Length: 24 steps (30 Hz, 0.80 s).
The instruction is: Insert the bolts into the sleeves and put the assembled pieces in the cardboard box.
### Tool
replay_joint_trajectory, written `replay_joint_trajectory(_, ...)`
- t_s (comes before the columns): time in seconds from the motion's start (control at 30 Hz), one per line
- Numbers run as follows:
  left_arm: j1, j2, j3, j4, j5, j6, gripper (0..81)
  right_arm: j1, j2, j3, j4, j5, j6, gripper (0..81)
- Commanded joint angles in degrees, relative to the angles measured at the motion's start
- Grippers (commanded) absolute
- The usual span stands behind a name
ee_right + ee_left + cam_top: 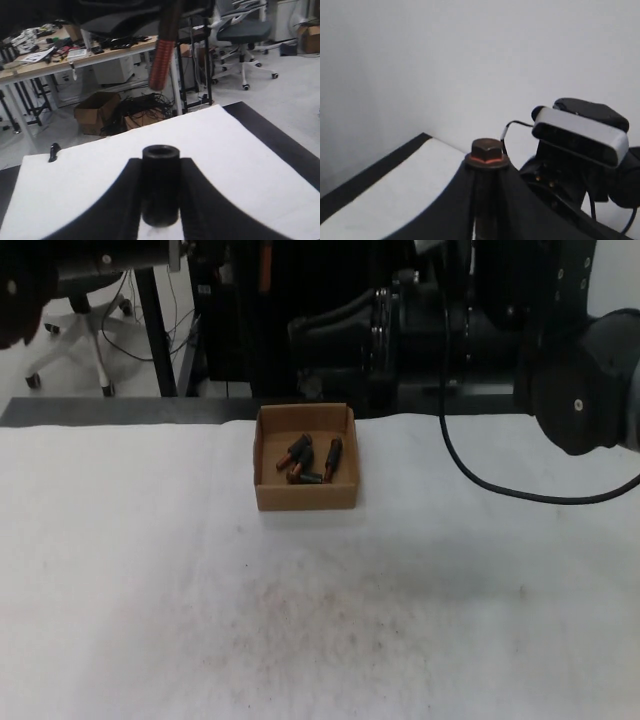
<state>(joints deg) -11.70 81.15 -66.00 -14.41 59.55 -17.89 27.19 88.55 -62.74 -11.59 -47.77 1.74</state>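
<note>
High view: the cardboard box (305, 495) sits on the bench (150, 590) toward its far side. Several assembled pieces (305, 462) lie loosely inside it.

Left wrist view: the left gripper (487, 180) is clamped on a bolt (487, 152). The hex head points up and the shaft runs down between the two fingers. Beyond it hangs the other arm's wrist camera (580, 132), so the two arms face each other up in the air above the bench.

Right wrist view: the right gripper (160, 172) is closed around a black sleeve (160, 185). The sleeve's long axis runs upright across the fingers, with its open bore pointing up. The bolt's threaded shank (161, 65) hangs past that mouth with its tip aimed toward the bore. There is a clear gap between tip and bore, and the shank leans a little off the sleeve's axis. By my reading, insertion depends on bringing the two axes into line before closing the gap. Otherwise the tip may catch on the rim.
</note>
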Motion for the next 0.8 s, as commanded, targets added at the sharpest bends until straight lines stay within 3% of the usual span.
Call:
replay_joint_trajectory(0.0, 0.0, -0.4, -0.2, -3.4, -2.0, -2.6, 0.2, 0.4, -0.7, -0.2, -1.5, 2.0, 0.0, 0.8)
replay_joint_trajectory(0.13, 0.0, -0.4, -0.2, -12.3, -5.8, -8.0, 0.2, 0.4, -0.7, -0.2, -1.6, 2.0, 0.0, 0.8)
replay_joint_trajectory(0.5, 0.0, -0.4, 10.7, -31.8, -5.9, -21.7, 0.2, 0.4, -0.7, -0.2, -10.2, 2.0, 5.2, 0.8)
replay_joint_trajectory(0.77, 0.0, -0.4, 12.4, -36.1, -6.4, -23.3, 0.2, 2.4, -0.7, -0.2, -8.5, 2.0, 5.2, 0.8)
